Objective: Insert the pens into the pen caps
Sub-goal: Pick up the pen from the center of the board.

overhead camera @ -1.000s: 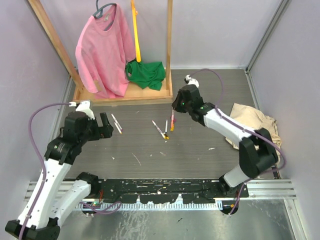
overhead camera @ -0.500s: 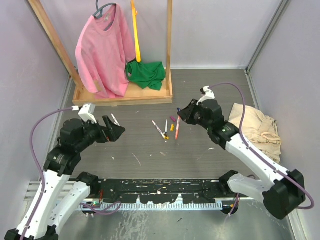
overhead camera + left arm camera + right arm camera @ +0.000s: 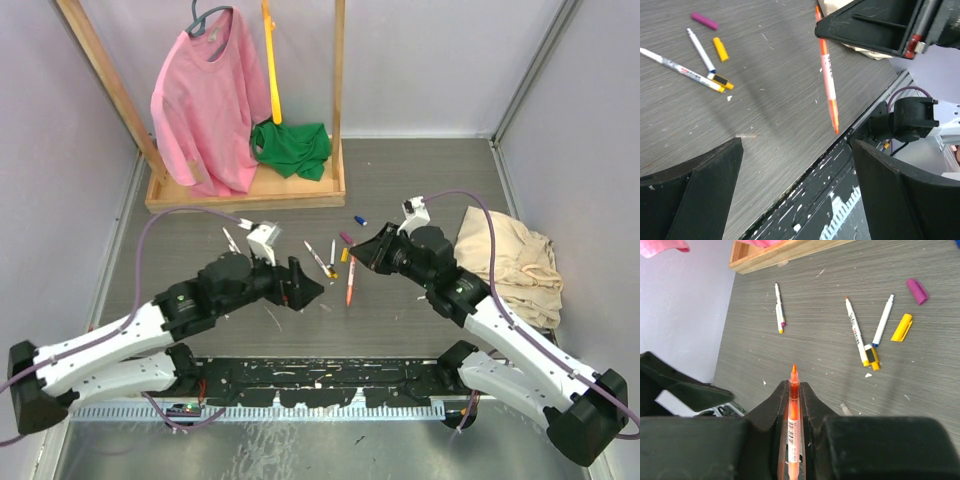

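The left gripper [image 3: 303, 284] is gaping wide at the top view's centre. Right of it, the right gripper [image 3: 364, 250] is pinching the orange pen [image 3: 350, 282]. Loose pens [image 3: 320, 258] and a yellow cap [image 3: 344, 255] are lying just above centre.

Four thin marker pens are counted: an orange pen [image 3: 793, 410], a yellow-ended white pen [image 3: 855, 330], a blue-tipped white pen [image 3: 883, 320] and a far white pen [image 3: 779, 310], possibly two together. Three short plastic caps are counted: a yellow cap [image 3: 902, 327], a magenta cap [image 3: 916, 291], a blue cap [image 3: 360, 220].
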{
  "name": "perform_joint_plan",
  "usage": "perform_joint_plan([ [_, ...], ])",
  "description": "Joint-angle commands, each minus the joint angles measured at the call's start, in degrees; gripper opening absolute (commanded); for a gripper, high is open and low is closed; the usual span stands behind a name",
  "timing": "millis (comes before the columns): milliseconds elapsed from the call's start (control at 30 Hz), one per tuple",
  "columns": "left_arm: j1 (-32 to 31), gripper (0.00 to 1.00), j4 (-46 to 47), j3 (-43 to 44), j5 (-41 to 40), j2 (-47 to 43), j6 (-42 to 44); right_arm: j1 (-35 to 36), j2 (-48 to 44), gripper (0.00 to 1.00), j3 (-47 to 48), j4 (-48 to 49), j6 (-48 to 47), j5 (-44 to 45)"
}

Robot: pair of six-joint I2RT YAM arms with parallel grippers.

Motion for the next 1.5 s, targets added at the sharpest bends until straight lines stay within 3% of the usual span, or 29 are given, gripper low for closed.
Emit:
perform_joint_plan([
  [0, -3.6, 0.9, 15.9, 0.0, -5.8, 7.1, -1.4, 1.7, -2.7, 0.01, 0.1, 3.4, 3.5, -1.1],
  [167, -4.9, 0.88, 22.7, 0.5, -5.2, 13.0, -3.1, 2.9, -3.8, 0.01, -0.6, 4.3, 5.0, -1.0],
  [867, -5.3, 0.5, 28.6, 2.1, -2.4, 19.7, -4.3, 4.3, -3.3, 0.01, -1.5, 10.6, 8.2, -2.0],
  [1367, -5.3, 0.09, 29.2, 1.6, -2.1, 20.1, -3.8, 4.3, -1.7, 0.02, -2.1, 12.5, 6.7, -3.1],
  [1467, -5.3, 0.06, 27.1, 1.9, -3.0, 19.5, -2.7, 4.3, -1.4, 0.08, -1.3, 11.6, 5.3, -2.5],
])
